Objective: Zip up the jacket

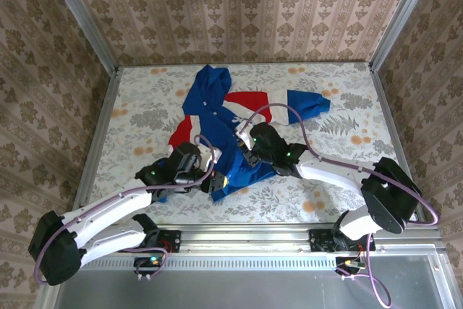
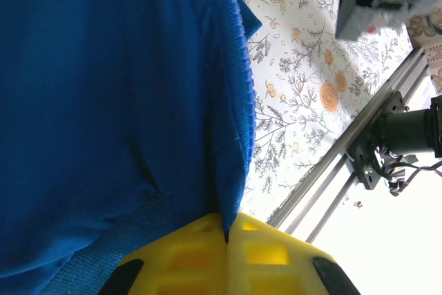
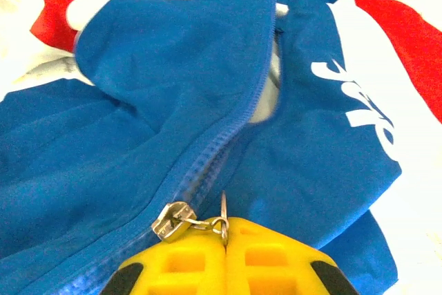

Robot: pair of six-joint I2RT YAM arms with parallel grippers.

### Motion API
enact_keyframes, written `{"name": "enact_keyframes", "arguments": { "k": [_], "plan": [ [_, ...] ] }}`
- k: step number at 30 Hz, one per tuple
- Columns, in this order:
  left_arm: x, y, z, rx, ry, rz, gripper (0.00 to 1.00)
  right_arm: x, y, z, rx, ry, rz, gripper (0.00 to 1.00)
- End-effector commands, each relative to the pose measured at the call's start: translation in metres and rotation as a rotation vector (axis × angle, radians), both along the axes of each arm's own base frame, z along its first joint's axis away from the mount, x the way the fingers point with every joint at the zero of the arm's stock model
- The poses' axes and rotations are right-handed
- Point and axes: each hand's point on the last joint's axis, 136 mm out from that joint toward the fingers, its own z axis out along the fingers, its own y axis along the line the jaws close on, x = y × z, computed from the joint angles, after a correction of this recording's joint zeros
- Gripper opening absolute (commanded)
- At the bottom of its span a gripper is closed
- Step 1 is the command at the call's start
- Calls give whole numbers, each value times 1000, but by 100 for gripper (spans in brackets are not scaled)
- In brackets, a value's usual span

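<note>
Zipping looks well under way: the jacket (image 1: 224, 124) lies crumpled mid-table (image 1: 325, 179), its front partly open. The right hand (image 3: 226, 236) is pinched closed on the ring (image 3: 219, 224) of the zipper slider (image 3: 170, 219), about midway up the front from the hem (image 2: 238, 67), which the left hand (image 2: 226, 229) clamps. The next move, I judge, is to draw the slider toward the far hood (image 1: 213, 77) against a taut hem.

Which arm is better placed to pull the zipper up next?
Right: the right tool pinches the zipper pull ring, while the left tool clamps the jacket hem as an anchor.
</note>
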Motion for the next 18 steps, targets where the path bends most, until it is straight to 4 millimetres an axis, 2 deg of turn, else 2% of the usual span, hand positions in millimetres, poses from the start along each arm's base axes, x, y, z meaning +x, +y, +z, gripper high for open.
{"name": "enact_keyframes", "arguments": {
  "k": [1, 18],
  "plan": [
    [-23, 12, -18, 55, 102, -23, 0, 30, -8, 21, 19, -68, -62, 0],
    [-32, 21, -23, 64, 136, -4, 0, 81, -28, 24, -2, -78, -109, 0]
  ]
}}
